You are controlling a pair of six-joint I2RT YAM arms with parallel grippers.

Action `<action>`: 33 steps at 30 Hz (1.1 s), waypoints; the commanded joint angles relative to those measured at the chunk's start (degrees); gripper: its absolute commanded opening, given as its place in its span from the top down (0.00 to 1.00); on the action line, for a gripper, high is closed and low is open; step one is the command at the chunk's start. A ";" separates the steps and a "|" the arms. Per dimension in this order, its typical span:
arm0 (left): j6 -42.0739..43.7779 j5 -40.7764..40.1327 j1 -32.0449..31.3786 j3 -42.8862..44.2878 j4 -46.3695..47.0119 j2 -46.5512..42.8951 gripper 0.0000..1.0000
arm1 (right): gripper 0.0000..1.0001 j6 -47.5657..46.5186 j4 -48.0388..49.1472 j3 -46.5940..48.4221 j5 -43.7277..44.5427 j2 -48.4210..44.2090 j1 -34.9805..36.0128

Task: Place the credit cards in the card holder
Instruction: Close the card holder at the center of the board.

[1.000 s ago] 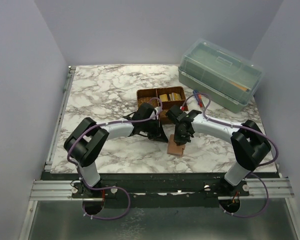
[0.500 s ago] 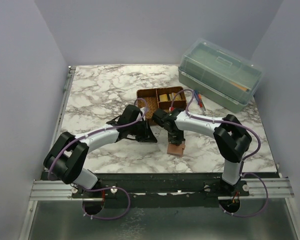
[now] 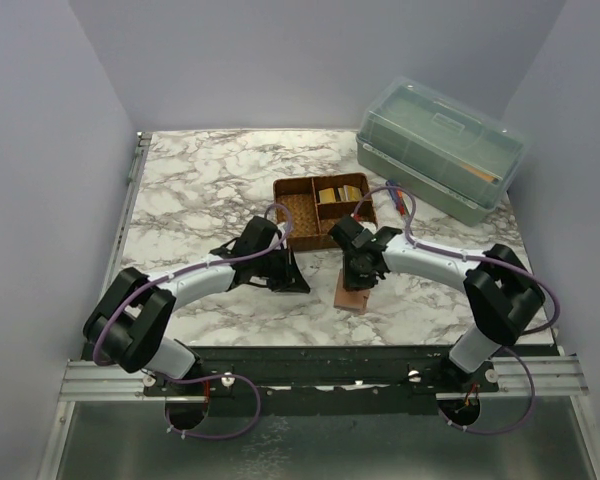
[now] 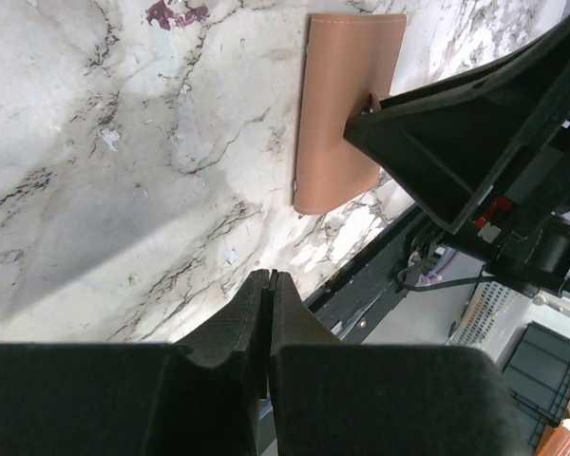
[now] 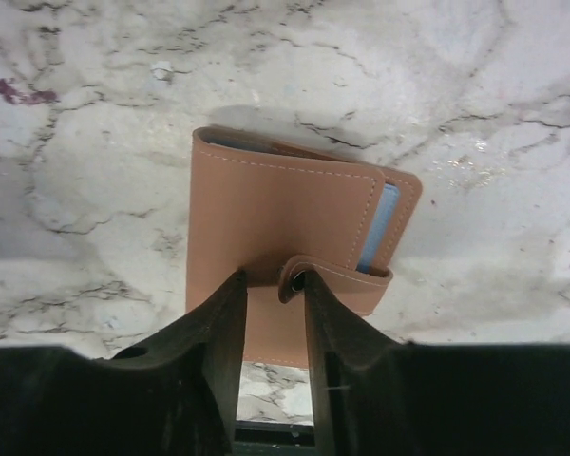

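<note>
My right gripper [image 5: 273, 282] hangs low over the card holder [image 5: 285, 214]. Its jaws are parted a little and the end of the snap tab [image 5: 337, 278] sits between them, not pinched. The holder lies folded on the table [image 5: 95, 114] near the front edge, with a bluish edge showing under its flap. My left gripper [image 4: 269, 285] is clenched on nothing, near the holder on its left. Yellowish cards [image 3: 330, 194] sit in the tray [image 3: 298, 215] behind.
</note>
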 commanded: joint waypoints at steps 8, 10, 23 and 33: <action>-2.33 2.35 -1.25 0.30 4.18 3.73 0.97 | 0.60 1.93 31.64 -14.62 -19.46 1.53 -2.43; -2.39 2.41 -1.70 0.48 4.44 4.46 0.97 | 0.60 2.36 33.19 -16.15 -20.65 0.74 -3.22; -1.98 -1.76 -2.28 2.51 3.87 6.19 0.88 | 0.62 0.56 28.64 -16.78 -17.46 -6.12 -4.50; 0.79 -3.12 -0.79 5.53 2.42 10.92 0.73 | 0.59 -2.21 30.44 -15.80 -19.96 -8.23 -4.45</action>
